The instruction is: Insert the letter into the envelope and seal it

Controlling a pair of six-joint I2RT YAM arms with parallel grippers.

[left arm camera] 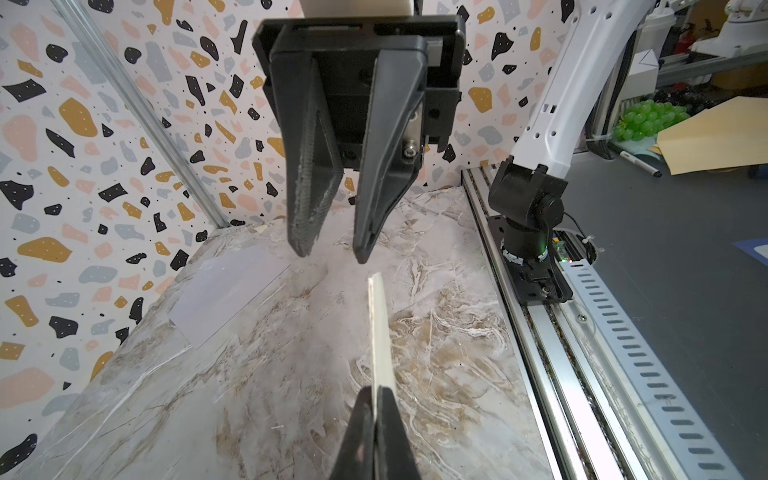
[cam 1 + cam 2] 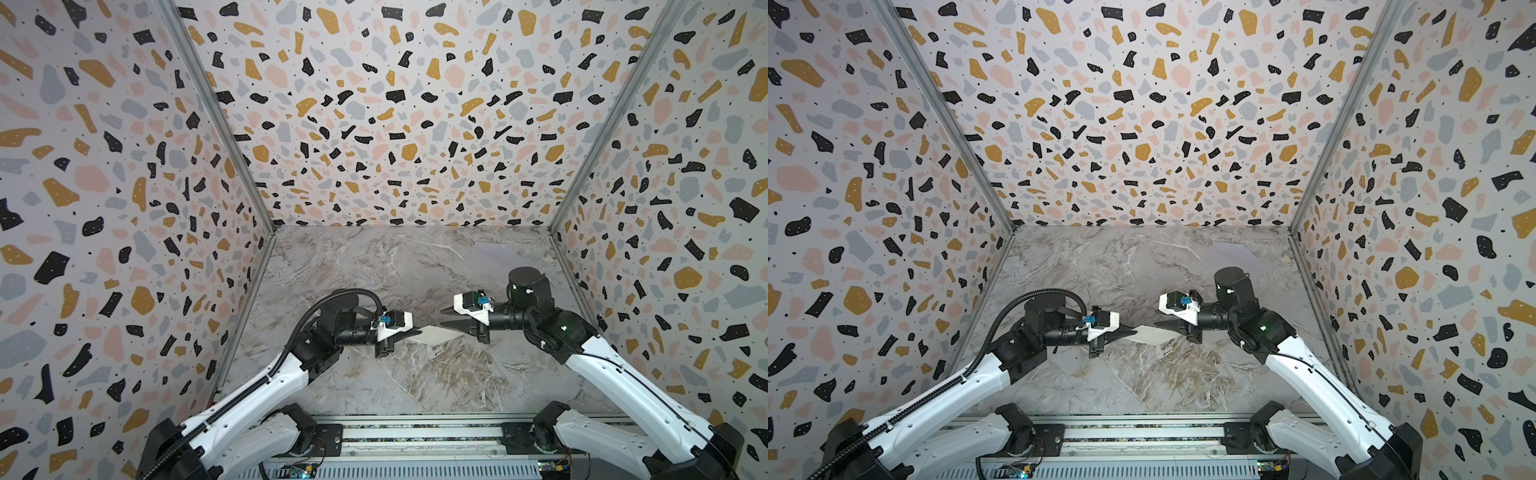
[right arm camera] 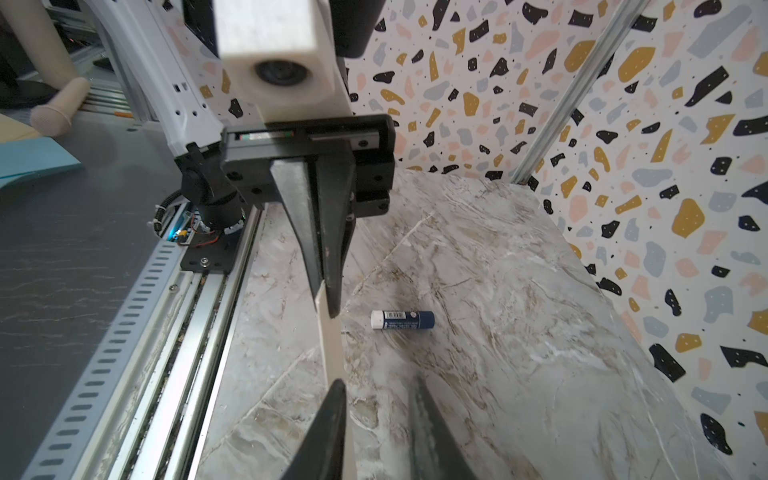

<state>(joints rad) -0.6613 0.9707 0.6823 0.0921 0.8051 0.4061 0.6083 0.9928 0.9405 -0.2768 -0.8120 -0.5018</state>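
With the left tool (image 2: 415, 331) pinching one end of the letter (image 2: 432, 333) above the tabletop (image 2: 374, 270) and the right tool (image 2: 444, 317) spread at its other end, the one-sided hold may let the sheet droop or twist before reaching the envelope (image 2: 494, 251), which lies flat and well apart by the far right wall, while a glue stick (image 3: 402, 320) lies loose below.

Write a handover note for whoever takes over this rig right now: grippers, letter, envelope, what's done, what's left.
Left gripper: shut on one end of the letter, holding it on edge above the table.
Right gripper: open at the letter's free end, not gripping it.
Envelope: flat at the table's far right, apart from both arms.
Glue stick: lying on the table.
Done: letter is picked up.
Left: insert it in the envelope, then seal.
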